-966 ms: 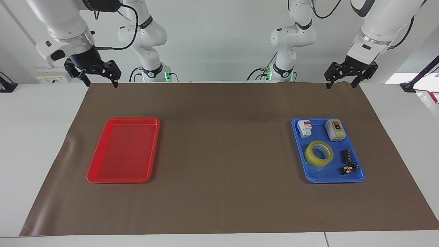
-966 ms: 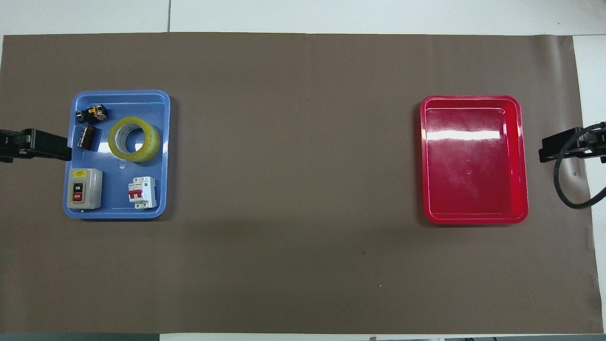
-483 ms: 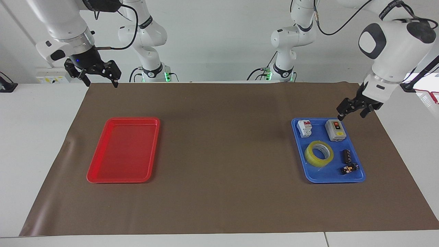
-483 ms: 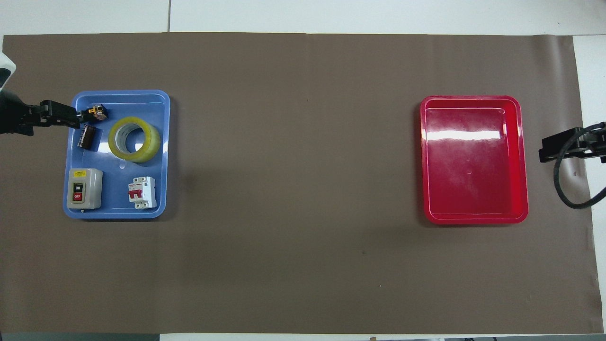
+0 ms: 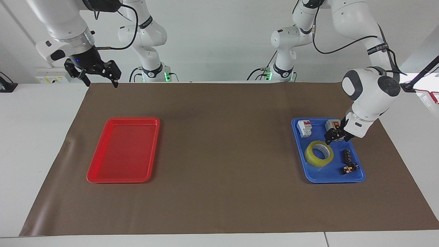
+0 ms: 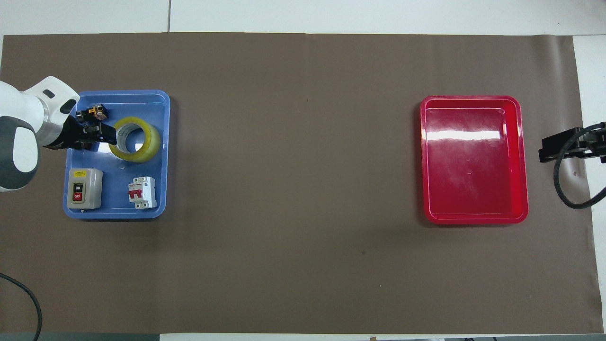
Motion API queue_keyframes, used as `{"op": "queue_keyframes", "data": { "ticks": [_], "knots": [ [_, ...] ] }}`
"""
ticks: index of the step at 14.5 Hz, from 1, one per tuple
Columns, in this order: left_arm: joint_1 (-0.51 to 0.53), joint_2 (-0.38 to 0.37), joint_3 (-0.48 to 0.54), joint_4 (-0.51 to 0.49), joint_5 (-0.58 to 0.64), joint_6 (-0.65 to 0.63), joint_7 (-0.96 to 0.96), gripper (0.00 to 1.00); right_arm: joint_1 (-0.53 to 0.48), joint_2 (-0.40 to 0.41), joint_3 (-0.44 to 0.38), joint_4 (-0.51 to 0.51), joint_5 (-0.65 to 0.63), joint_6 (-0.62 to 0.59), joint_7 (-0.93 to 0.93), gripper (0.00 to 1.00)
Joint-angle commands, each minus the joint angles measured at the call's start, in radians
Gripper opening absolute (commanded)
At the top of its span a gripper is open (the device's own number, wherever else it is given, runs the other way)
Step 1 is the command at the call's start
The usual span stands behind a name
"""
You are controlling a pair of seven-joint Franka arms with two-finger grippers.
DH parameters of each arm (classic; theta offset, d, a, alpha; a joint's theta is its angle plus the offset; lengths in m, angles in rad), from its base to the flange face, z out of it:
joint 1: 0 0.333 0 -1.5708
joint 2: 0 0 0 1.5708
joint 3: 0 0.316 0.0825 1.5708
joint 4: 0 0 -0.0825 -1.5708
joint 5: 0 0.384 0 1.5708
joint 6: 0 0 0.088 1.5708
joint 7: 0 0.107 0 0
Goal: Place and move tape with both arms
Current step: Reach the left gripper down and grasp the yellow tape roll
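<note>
The yellow tape [image 5: 310, 156] [image 6: 147, 142] lies flat in the blue tray [image 5: 320, 177] [image 6: 118, 211] toward the left arm's end of the table. My left gripper [image 5: 332, 139] [image 6: 108, 136] is down low over the tray, open, its fingertips still well above the tape, near its rim on the side toward the tray's outer edge. They do not touch the roll yet. My right gripper [image 5: 99, 83] hangs open and empty over the brown mat's edge by its own base, where the arm waits; only its black body [image 6: 563, 144] shows in the overhead view.
The blue tray also holds a grey switch box [image 5: 333, 125] [image 6: 84, 188], a white breaker [image 5: 304, 128] [image 6: 142, 192] and small black parts [image 5: 347, 156] [image 6: 93, 112]. An empty red tray [image 5: 123, 151] [image 6: 473, 161] lies toward the right arm's end.
The left arm has swung down from the mat's edge by its base to the blue tray, and its gripper is still coming down above the tape. The right arm has not moved.
</note>
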Motion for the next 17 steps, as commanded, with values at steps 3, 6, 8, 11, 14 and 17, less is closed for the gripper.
{"op": "queue_keyframes", "data": {
  "ticks": [3, 6, 8, 11, 14, 17],
  "knots": [
    [-0.012, 0.042, -0.001, -0.040, 0.033, 0.107, -0.050, 0.77, -0.016, -0.018, 0.008, -0.022, 0.021, 0.018, 0.004, 1.00],
    [-0.011, 0.079, 0.001, -0.039, 0.036, 0.149, -0.063, 0.73, -0.016, -0.018, 0.008, -0.022, 0.021, 0.018, 0.004, 1.00],
    [-0.009, 0.086, -0.001, -0.039, 0.041, 0.157, -0.061, 0.61, -0.016, -0.018, 0.008, -0.022, 0.021, 0.018, 0.004, 1.00],
    [-0.014, 0.086, -0.001, -0.031, 0.041, 0.141, -0.064, 0.10, -0.016, -0.018, 0.008, -0.022, 0.021, 0.018, 0.004, 1.00],
    [-0.020, 0.087, -0.001, -0.013, 0.041, 0.106, -0.063, 0.00, -0.016, -0.018, 0.008, -0.022, 0.021, 0.018, 0.004, 1.00],
    [-0.035, 0.092, -0.001, 0.146, 0.039, -0.088, -0.073, 0.00, -0.016, -0.018, 0.008, -0.022, 0.021, 0.018, 0.004, 1.00]
  ]
}}
